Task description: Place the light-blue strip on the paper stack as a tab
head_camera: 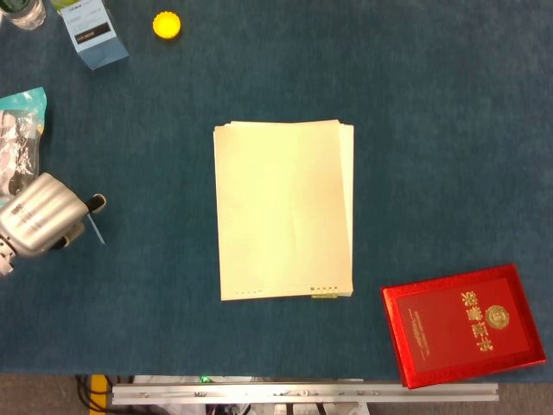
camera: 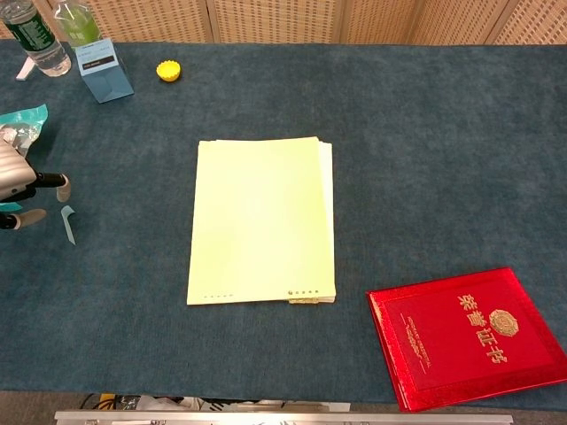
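Note:
The light-blue strip [head_camera: 95, 227] [camera: 68, 223] lies flat on the blue cloth at the far left. My left hand [head_camera: 39, 216] [camera: 22, 190] hovers right beside it, with two fingertips [camera: 58, 181] spread just left of the strip's far end and nothing held. The pale yellow paper stack [head_camera: 285, 207] [camera: 263, 220] lies in the middle of the table, well to the right of the strip. The right hand appears in neither view.
A red certificate folder [head_camera: 465, 323] [camera: 469, 335] lies at the front right. At the back left stand a small blue box [head_camera: 93, 33], a yellow cap [head_camera: 167, 24] and bottles [camera: 35, 37]. A teal snack bag [head_camera: 19, 130] lies behind my left hand.

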